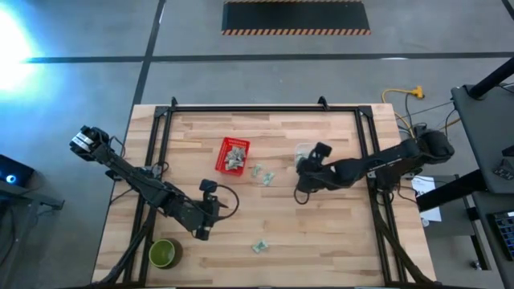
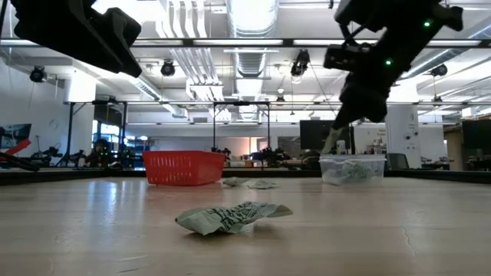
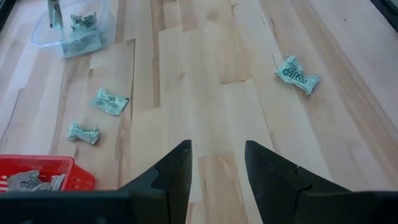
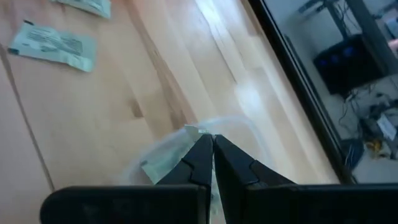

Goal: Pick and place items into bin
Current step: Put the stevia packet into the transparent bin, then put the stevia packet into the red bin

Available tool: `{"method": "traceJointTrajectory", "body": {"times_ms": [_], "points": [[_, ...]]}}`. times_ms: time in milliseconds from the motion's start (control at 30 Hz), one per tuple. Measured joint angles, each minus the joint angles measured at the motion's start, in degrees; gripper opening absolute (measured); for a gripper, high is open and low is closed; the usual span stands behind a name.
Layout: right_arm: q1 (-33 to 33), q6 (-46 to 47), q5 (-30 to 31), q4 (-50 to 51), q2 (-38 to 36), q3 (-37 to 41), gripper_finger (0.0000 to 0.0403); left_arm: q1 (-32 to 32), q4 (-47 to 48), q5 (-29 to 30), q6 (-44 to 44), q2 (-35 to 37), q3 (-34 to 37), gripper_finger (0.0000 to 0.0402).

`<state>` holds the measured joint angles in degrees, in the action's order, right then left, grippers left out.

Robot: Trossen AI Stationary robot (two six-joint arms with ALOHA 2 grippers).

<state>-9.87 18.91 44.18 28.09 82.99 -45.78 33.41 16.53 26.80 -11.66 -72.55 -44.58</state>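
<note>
**Right arm mid-place at the clear tub**

Left gripper (image 3: 214, 163) hangs parted and empty above bare wood; a loose packet (image 3: 298, 75) lies well ahead of its fingertips, two more beside the red basket (image 1: 232, 155). Right gripper (image 4: 210, 147) is pinched tight over the clear container (image 2: 352, 169), a sliver of packet at its tips, though a real hold is unclear. Next, I'd judge: open and release it into the clear tub.

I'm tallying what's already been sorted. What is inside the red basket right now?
The red basket holds a heap of pale green-and-white packets, seen from above. How many lie beneath the top ones cannot be seen; in the low view its wall hides them.
</note>
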Motion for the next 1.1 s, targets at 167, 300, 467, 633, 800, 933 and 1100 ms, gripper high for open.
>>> {"method": "traceJointTrajectory", "body": {"times_ms": [167, 300, 467, 633, 800, 933, 1100], "points": [[0.0, 4.1, 1.0, 0.7, -4.3, 3.7, 0.0008, 0.0, 0.0, 0.0, 0.0, 0.0, 0.0, 0.0132], [0.0, 7.2, 1.0, 0.6, -6.7, 6.3, 0.0008, 0.0, 0.0, 0.0, 0.0, 0.0, 0.0, 0.0132], [0.0, 11.6, 0.6, 0.4, -7.7, 8.8, 0.0009, 0.0, -0.1, 0.0, 0.0, 0.0, 0.1, 0.0132], [0.0, 14.1, 0.1, 0.4, -7.6, 9.8, 0.0026, 0.0, -1.0, 0.0, 0.0, 0.0, 1.1, 0.0132], [0.0, 14.5, -0.5, 0.3, -7.6, 10.0, 0.0072, 0.0, -2.6, 0.0, 0.0, 0.0, 2.8, 0.0132], [0.0, 14.3, -0.6, 0.2, -7.6, 9.9, 0.0116, 0.0, -2.9, 0.0, 0.0, 0.0, 3.0, 0.0132], [-0.4, 9.7, -3.4, -3.5, -8.3, 9.6, 0.0158, 0.0, -3.0, 0.1, 0.1, 0.0, 3.0, 0.0132]]}}
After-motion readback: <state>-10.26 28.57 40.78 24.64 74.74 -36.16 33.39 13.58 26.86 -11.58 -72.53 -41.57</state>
